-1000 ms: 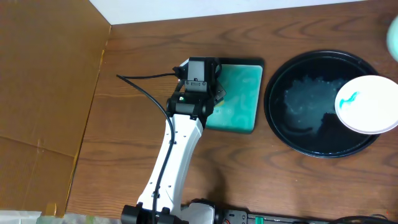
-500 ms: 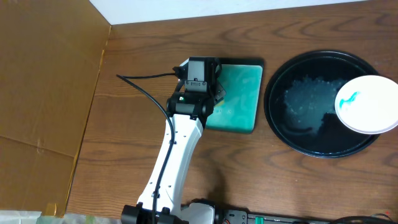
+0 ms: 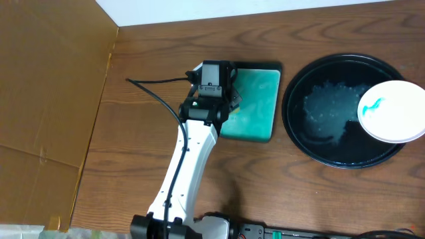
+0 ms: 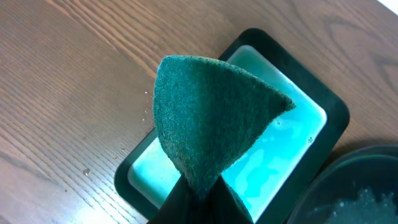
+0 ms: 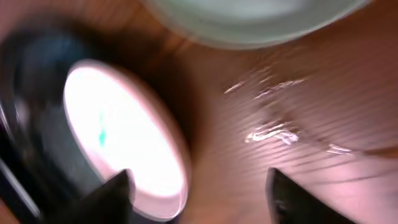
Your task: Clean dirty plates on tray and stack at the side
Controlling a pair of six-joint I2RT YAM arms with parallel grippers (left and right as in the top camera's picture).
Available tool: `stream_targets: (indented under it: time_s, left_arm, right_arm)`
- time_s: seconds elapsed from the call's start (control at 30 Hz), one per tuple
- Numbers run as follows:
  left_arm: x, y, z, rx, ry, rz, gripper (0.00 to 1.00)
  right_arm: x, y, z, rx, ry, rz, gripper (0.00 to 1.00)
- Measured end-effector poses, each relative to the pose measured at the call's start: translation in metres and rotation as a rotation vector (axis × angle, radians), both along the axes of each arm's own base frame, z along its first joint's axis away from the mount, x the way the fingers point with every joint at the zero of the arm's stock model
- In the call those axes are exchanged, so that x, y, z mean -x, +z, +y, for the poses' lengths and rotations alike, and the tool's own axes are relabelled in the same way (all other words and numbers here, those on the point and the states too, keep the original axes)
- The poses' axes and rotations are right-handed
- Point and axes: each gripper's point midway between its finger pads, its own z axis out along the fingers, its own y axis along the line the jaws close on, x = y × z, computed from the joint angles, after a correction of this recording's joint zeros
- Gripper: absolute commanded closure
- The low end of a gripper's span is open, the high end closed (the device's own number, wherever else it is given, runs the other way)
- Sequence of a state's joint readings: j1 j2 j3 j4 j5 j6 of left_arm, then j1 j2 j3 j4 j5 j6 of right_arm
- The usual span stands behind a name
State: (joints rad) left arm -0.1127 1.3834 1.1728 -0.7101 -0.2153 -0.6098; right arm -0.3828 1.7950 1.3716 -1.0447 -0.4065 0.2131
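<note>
The round black tray [image 3: 293, 129] lies at the right. One white plate [image 3: 393, 111] with a teal smear rests on it, hanging over its right rim. My left gripper [image 3: 232, 101] hovers at the left edge of the teal dish [image 3: 257, 109]. In the left wrist view, the left gripper [image 4: 199, 194] is shut on a folded dark green sponge [image 4: 211, 121] above that dish [image 4: 283, 152]. The right wrist view is blurred. There my right gripper [image 5: 199, 193] stands open over the smeared plate's [image 5: 118, 137] edge, holding nothing. A second pale plate [image 5: 249, 15] lies on the wood beyond.
Brown cardboard [image 3: 46, 113] covers the left of the table. A black cable [image 3: 156, 99] runs from the left arm across the wood. Water glistens in the tray's middle [image 3: 325, 109]. Wet streaks [image 5: 267, 134] mark the wood by the plates.
A pale blurred shape at the overhead view's top right edge has gone out of frame. The left arm and the plate on the tray have stayed put.
</note>
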Motion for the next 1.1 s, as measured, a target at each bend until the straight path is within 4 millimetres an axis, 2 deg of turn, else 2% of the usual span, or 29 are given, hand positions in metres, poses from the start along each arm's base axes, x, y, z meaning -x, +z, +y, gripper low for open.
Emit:
stream_targets:
  time_s: [0.07,0.13,0.2,0.4,0.53,0.6,0.67,0.7,0.8,0.83,0.87,0.9,0.97,1.1]
  left_arm:
    - [-0.001,-0.004,0.000,-0.001,0.000,0.011,0.93]
    - [-0.001,-0.007,0.000,-0.002,0.000,0.021,0.93]
    - [-0.001,-0.008,0.000,-0.002,0.000,0.024,0.93]
    - [-0.003,-0.007,0.000,-0.001,0.000,0.016,0.93]
    - [-0.003,-0.007,0.000,-0.001,0.000,0.016,0.93]
    - [-0.003,-0.008,0.000,-0.001,0.000,0.016,0.92]
    - [-0.003,-0.007,0.000,-0.001,0.000,0.014,0.93]
    - [-0.003,-0.008,0.000,-0.001,0.000,0.016,0.93]
    - [-0.004,-0.007,-0.001,-0.001,0.000,0.013,0.93]
    - [-0.004,-0.007,-0.001,-0.001,0.000,0.012,0.93]
    - [-0.004,-0.007,-0.001,-0.001,0.000,0.012,0.93]
    - [-0.004,-0.007,-0.001,0.000,-0.001,0.012,0.93]
    - [-0.004,-0.007,-0.001,0.000,-0.001,0.012,0.93]
    - [-0.004,-0.007,-0.001,0.001,-0.002,0.013,0.93]
  right_arm:
    - [0.001,-0.003,0.024,0.032,0.116,0.014,0.01]
    - [0.001,-0.005,0.036,0.076,0.175,0.024,0.01]
    - [0.000,-0.009,0.043,0.129,0.217,0.030,0.01]
    - [-0.007,-0.023,0.056,0.203,0.283,0.003,0.15]
    - [-0.011,-0.040,0.062,0.220,0.274,-0.025,0.25]
    - [-0.009,-0.047,0.062,0.220,0.260,-0.024,0.33]
    - [-0.004,-0.055,0.062,0.217,0.250,-0.010,0.46]
    - [-0.002,-0.056,0.062,0.216,0.247,-0.003,0.63]
    - [-0.003,-0.061,0.062,0.218,0.227,-0.009,0.76]
    - [-0.003,-0.061,0.061,0.218,0.220,-0.007,0.77]
    - [-0.003,-0.061,0.061,0.219,0.219,-0.008,0.73]
    - [-0.003,-0.061,0.061,0.219,0.218,-0.008,0.61]
    - [-0.003,-0.061,0.061,0.219,0.217,-0.008,0.62]
    - [-0.002,-0.067,0.061,0.221,0.210,-0.011,0.75]
